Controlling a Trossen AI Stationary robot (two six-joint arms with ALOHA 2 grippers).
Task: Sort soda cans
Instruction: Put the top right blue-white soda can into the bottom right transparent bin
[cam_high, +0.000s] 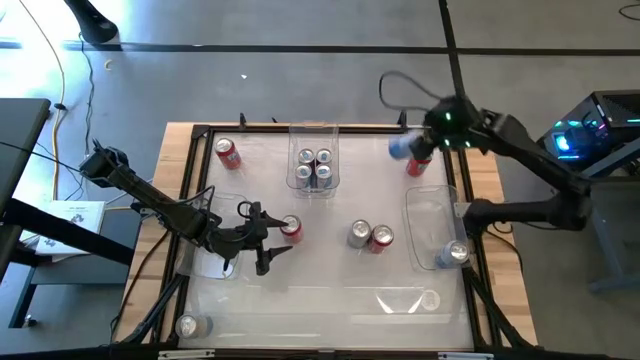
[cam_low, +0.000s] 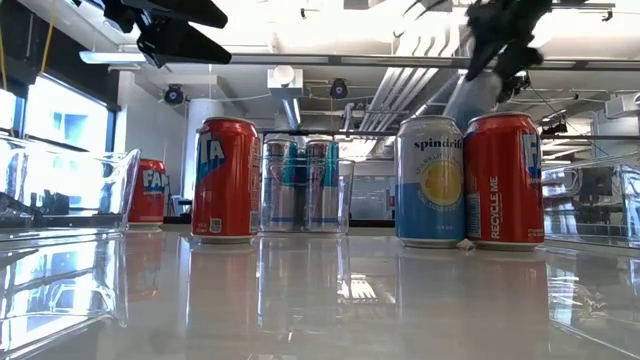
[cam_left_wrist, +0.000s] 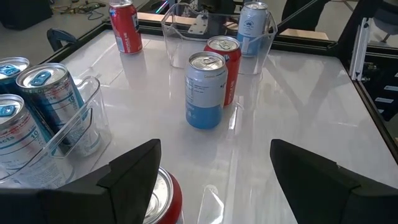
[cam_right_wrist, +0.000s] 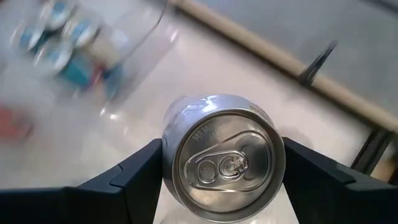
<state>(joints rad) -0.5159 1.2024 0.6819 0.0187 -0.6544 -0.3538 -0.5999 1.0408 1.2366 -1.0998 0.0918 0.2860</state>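
Observation:
My right gripper (cam_high: 402, 148) hangs above the table's far right part, shut on a silver-topped, bluish soda can (cam_right_wrist: 227, 162). The low view shows this can (cam_low: 468, 100) tilted high over the table. Under it stands a red can (cam_high: 418, 164). My left gripper (cam_high: 272, 235) hovers open at centre left, with a red can (cam_left_wrist: 165, 200) close by one finger and apart from it as far as I can see. A light-blue can (cam_left_wrist: 205, 90) and a red can (cam_left_wrist: 227, 59) stand together mid-table. Several cans fill the far centre bin (cam_high: 313, 168). My right gripper pinches the can's side wall just below the top rim (cam_right_wrist: 169, 149) between its two fingers, one on each opposite side. The fingers come slanting down from above. The can is lifted clear of the table and hangs tilted below them.
A red can (cam_high: 228, 153) stands at the far left and a silver one (cam_high: 190, 326) at the near left corner. A clear bin (cam_high: 432, 205) on the right holds one can (cam_high: 456, 253). Other clear bins sit at the left (cam_high: 232, 200) and near edge (cam_high: 410, 300).

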